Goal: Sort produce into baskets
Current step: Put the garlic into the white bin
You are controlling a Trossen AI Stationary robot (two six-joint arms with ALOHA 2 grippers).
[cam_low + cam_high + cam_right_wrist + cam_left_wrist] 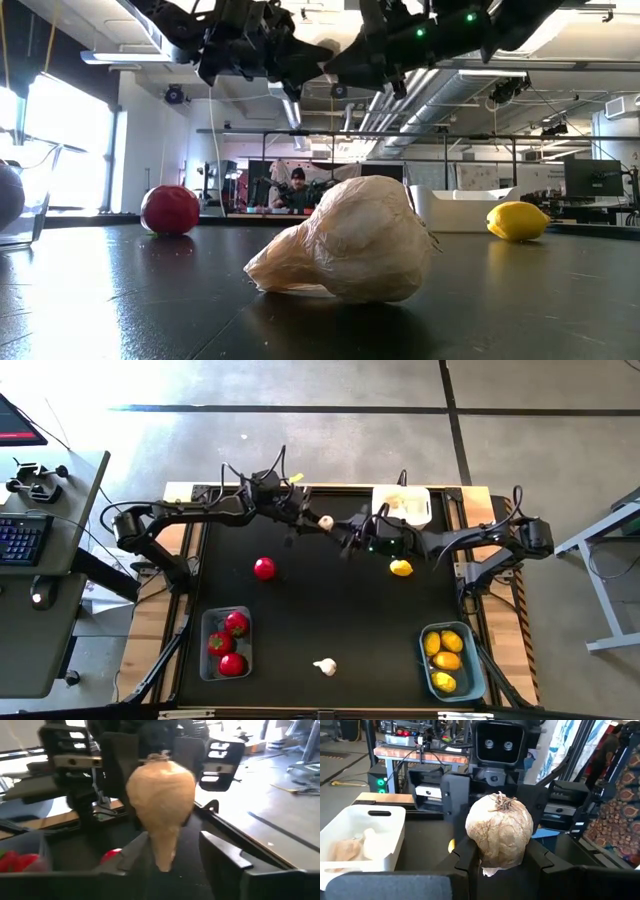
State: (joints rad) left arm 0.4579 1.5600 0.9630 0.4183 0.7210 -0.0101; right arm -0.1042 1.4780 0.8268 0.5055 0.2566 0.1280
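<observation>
Black tabletop (330, 610), mid-sort. Left gripper (318, 522) clamps our garlic bulb (326, 521) above the table, offering it to the right gripper (352, 540), fingers apart. Next, we judge: handover, then white basket (402, 506).

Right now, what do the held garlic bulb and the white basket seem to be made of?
The garlic bulb, gripped by the left gripper, looks papery and matte, with wrinkled skin and a dried tuft; whether real or imitation is unclear. The white basket looks like smooth opaque plastic: even rim, moulded handle slot.
</observation>
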